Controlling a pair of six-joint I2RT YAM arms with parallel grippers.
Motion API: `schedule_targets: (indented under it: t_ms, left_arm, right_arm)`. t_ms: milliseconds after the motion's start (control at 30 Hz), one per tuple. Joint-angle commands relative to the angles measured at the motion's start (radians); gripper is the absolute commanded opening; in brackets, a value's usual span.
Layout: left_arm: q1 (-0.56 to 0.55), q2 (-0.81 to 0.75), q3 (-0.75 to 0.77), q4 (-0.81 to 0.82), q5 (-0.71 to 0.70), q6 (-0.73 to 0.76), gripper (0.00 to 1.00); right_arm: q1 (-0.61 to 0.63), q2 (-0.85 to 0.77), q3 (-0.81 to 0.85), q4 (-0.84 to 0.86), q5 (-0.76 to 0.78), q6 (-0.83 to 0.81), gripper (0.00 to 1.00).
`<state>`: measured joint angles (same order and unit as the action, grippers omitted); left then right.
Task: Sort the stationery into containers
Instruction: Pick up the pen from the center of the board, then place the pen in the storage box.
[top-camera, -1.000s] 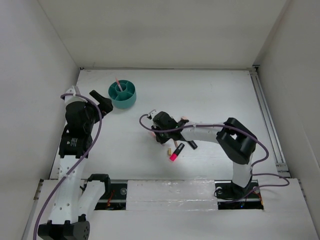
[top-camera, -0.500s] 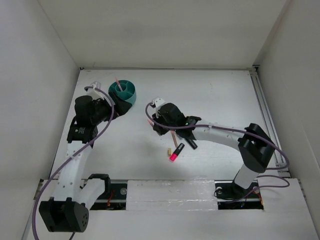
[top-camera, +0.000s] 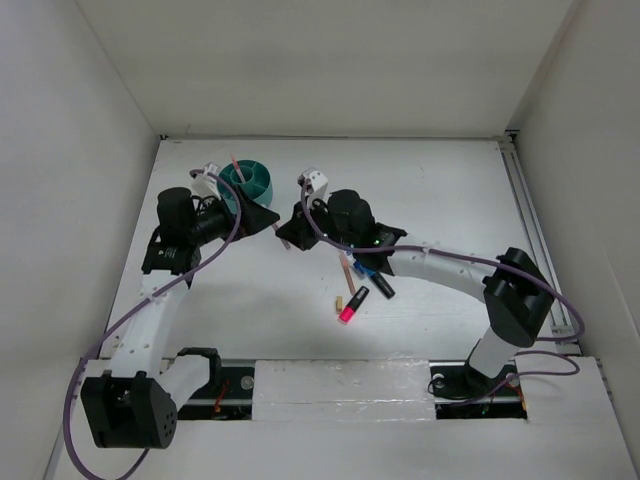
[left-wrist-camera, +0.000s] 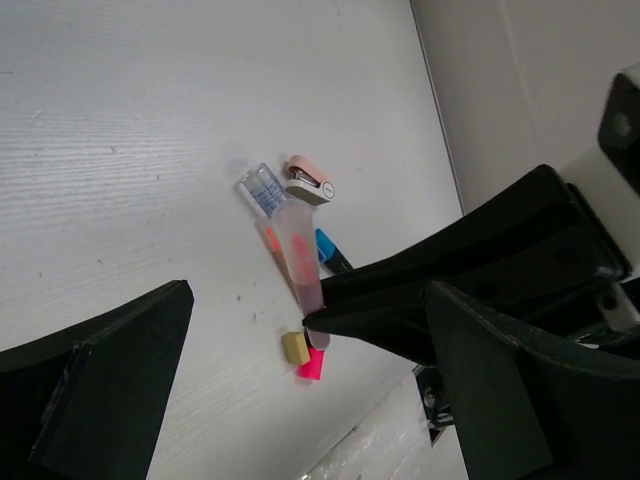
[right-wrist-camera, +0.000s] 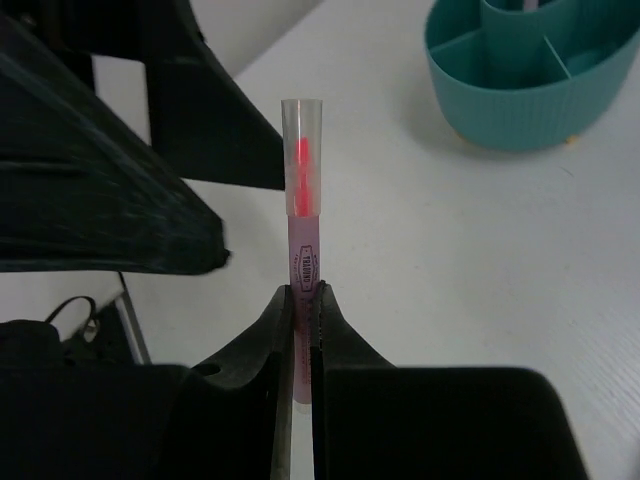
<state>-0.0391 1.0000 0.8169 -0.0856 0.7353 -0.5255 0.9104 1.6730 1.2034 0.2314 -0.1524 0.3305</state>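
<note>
White table (top-camera: 430, 190) update: our right end effector (right-wrist-camera: 303, 298), clamped on a salmon-pink pen (right-wrist-camera: 302, 190), has swung up from the pile (top-camera: 358, 285) to near the teal tub (top-camera: 247, 180). Our left end effector (top-camera: 258, 218) has come in too, jaws wide apart and facing the pen, so we reckon a handover's next.

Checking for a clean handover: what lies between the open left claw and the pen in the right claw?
Nothing. The left wrist view shows the pen, pinched by the right claw, unobstructed ahead of the open left claw.

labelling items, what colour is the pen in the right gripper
Pale pink pen, clear cap; right wrist view.
</note>
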Motion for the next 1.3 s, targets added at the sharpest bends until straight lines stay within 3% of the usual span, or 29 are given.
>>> schedule_targets:
  t_ms: [0,167,267,433,467,533,633,667,700,767,1000,1133,1267]
  left_arm:
    - [-0.001,0.011,-0.004,0.021,0.024,0.008,1.0]
    - [-0.001,0.011,0.005,0.012,0.001,0.009,0.89]
    - [-0.001,0.002,0.005,0.012,-0.008,0.009,0.77]
    - [-0.001,-0.008,0.005,0.012,-0.017,0.009,0.38]
    - [-0.001,-0.008,0.005,0.021,-0.017,0.009,0.21]
    - [-0.001,-0.008,0.005,0.021,-0.017,0.009,0.0]
    - [-0.001,-0.008,0.014,0.021,-0.017,0.009,0.0]
    - [-0.001,-0.008,0.014,0.032,-0.028,0.009,0.0]
    - [-0.001,-0.008,0.014,0.032,-0.042,0.009,0.0]
    - [-0.001,0.005,0.042,0.032,-0.129,0.009,0.0]
    - [-0.01,0.078,0.283,-0.039,-0.466,-0.013,0.0]
    - [0.016,0.246,0.491,-0.051,-0.583,-0.004,0.0]
    - [0.016,0.38,0.566,0.073,-0.654,0.044,0.0]
  right_arm:
    - [0.001,-0.022,0.054,0.173,-0.096,0.036,0.0]
    - [0.01,-0.012,0.03,0.264,-0.168,0.057,0.0]
    - [0.019,-0.012,0.007,0.304,-0.191,0.076,0.0]
    - [0.028,0.008,-0.004,0.335,-0.211,0.087,0.0]
    - [0.028,0.008,-0.004,0.335,-0.211,0.087,0.0]
    - [0.028,0.017,-0.004,0.344,-0.211,0.097,0.0]
    - [0.028,0.028,-0.004,0.344,-0.22,0.097,0.04]
    - [0.028,0.028,-0.004,0.344,-0.22,0.097,0.43]
    - [0.028,0.028,-0.025,0.344,-0.205,0.097,0.65]
    - [0.016,-0.013,-0.056,0.332,-0.184,0.075,0.98]
    - [-0.082,-0.139,-0.257,0.286,-0.133,0.054,1.0]
    - [-0.1,-0.212,-0.333,0.286,-0.133,0.045,1.0]
    - [-0.1,-0.271,-0.37,0.261,-0.133,0.036,1.0]
